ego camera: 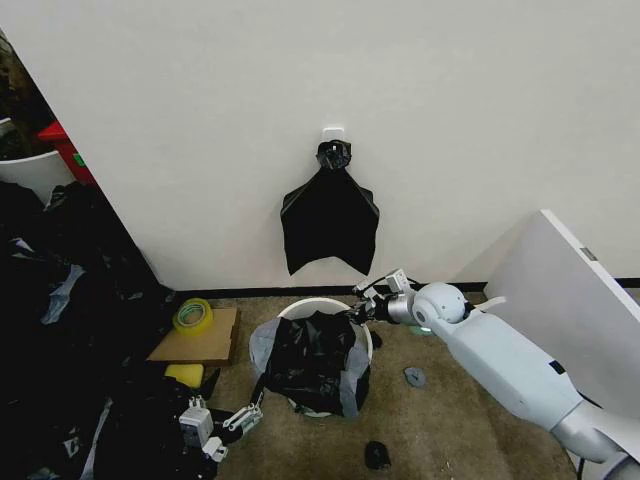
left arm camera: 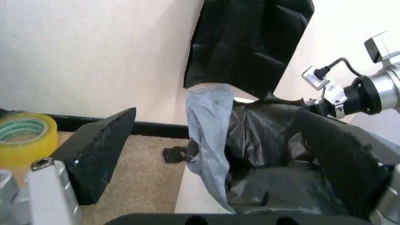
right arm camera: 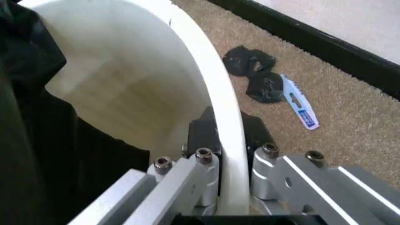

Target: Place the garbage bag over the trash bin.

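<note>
Now, right gripper (right arm camera: 228,187): pinches the bin (ego camera: 362,338) rim on the wall side.
Bag (ego camera: 312,362): draped in the bin, loose there.
Left gripper (ego camera: 247,415): spread, just beside the bin's near-left side.

The floor (ego camera: 470,440) was tan carpet, met by a black baseboard along the wall. Near its middle stood the trash bin (ego camera: 296,312). At the bin's nine o'clock lay a flat piece of cardboard (ego camera: 205,345) bearing a roll of yellow tape (ego camera: 192,315); a yellow object (ego camera: 183,374) sat just beside the cardboard's near edge. A heap of black and grey plastic (ego camera: 60,330) covered the floor farther toward nine o'clock. At three o'clock lay a small grey scrap (ego camera: 414,377), and at five o'clock a small black scrap (ego camera: 376,455).
</note>
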Controlling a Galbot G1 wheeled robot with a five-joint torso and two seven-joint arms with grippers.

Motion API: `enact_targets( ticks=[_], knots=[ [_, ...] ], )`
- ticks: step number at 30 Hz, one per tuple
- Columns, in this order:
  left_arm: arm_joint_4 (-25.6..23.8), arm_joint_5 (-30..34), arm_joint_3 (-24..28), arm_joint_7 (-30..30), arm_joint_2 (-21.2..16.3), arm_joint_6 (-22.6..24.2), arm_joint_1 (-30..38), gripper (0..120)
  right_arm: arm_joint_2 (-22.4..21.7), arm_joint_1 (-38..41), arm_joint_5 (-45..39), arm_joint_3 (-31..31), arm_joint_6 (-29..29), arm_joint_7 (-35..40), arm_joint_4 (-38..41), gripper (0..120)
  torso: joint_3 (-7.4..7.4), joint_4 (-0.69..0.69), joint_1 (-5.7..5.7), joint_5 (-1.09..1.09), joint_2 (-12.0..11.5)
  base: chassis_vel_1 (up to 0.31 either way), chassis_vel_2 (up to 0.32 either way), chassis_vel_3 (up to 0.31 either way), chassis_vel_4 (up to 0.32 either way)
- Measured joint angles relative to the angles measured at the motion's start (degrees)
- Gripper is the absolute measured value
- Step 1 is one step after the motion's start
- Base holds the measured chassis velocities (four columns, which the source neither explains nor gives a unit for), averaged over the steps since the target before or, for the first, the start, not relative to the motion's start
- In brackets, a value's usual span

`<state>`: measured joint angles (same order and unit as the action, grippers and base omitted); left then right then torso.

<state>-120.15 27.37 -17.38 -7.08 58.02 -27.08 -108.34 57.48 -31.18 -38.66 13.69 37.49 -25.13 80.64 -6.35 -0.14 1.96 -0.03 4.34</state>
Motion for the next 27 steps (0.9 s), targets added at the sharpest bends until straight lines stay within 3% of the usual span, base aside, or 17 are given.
enact_targets(
  ticks=[12,18,27],
  knots=[
    [-0.3,0.0,0.1,0.0,0.1,0.0,0.2,100,-0.4,-2.0,-5.4,-2.6,1.8,7.1,3.5,1,0.0,0.01,0.0,-0.01,0.0,0.0,0.0,0.0,0.0],
    [-0.7,0.4,0.2,-0.1,0.0,0.2,0.7,100,-1.8,-6.0,-16.8,-6.5,3.1,21.5,10.8,1,0.0,0.01,0.0,0.01,0.0,0.0,0.0,0.0,0.0],
    [-1.2,0.9,0.5,-0.3,-0.2,0.6,1.3,100,-2.5,-15.5,-20.8,-13.6,1.8,34.8,20.7,1,0.0,-0.01,0.0,-0.01,0.0,0.0,0.0,0.0,0.0]
  ],
)
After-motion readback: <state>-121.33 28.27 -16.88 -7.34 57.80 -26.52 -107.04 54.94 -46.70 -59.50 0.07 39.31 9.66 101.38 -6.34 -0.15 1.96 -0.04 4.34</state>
